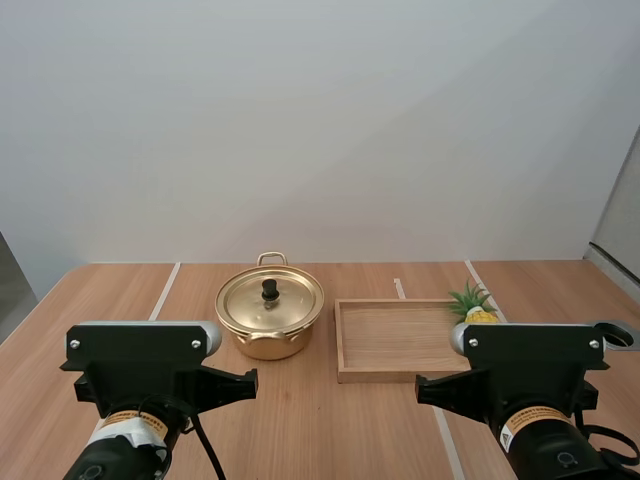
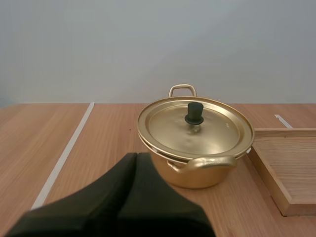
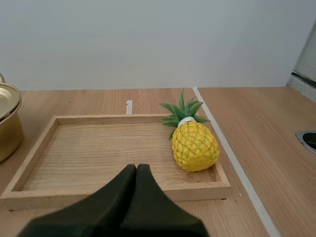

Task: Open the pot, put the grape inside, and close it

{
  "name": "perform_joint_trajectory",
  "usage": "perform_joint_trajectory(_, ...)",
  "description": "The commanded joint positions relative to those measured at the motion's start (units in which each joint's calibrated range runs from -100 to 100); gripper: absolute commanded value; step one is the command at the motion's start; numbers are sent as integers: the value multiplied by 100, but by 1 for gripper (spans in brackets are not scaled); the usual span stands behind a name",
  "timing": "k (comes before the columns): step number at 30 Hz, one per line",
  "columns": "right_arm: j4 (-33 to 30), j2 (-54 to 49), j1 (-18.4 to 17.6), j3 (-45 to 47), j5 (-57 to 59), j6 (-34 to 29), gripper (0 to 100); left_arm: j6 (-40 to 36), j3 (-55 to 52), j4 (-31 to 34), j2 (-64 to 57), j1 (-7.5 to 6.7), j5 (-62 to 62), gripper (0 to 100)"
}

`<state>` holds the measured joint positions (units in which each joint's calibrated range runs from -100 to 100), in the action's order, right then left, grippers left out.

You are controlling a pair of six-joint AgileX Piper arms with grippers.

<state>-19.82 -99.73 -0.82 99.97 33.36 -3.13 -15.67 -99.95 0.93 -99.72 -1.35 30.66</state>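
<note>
High view: gold pot [image 1: 269, 318] sits lidded, lid [image 2: 194, 129] on square, left of the wooden tray [image 1: 398, 371], where a toy pineapple [image 3: 194, 144], not a grape, lies. Left gripper [image 2: 137, 160] and right gripper [image 3: 137, 172] are closed, empty. Fits lid never lifted or already replaced.

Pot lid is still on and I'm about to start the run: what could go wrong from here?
The task names a grape, but the wooden tray holds a pineapple; it may not fit the pot. The lid offers just a small black knob, so the shut left gripper could slip off.
</note>
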Motion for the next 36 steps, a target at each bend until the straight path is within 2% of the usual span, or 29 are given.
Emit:
perform_joint_trajectory(1, 97, -27, 17, 3, 63, 204, 0, -54, -5, -123, -28, 52, 13, 0)
perform_joint_trajectory(6, 199, -27, 17, 3, 31, 214, 0, -111, -5, -134, -28, 116, 29, 0)
perform_joint_trajectory(20, 273, -27, 17, 3, -3, 237, 0, -135, -5, -92, -28, 114, 13, 0)
perform_joint_trajectory(26, 660, -27, 17, 3, -91, 237, 0, -135, -5, -92, -28, 114, 13, 0)
perform_joint_trajectory(32, 766, -27, 17, 3, -157, 249, 0, -135, -5, -92, -28, 114, 13, 0)
perform_joint_trajectory(36, 1502, -27, 17, 3, -222, 1082, 0, -135, -5, -92, -28, 114, 13, 0)
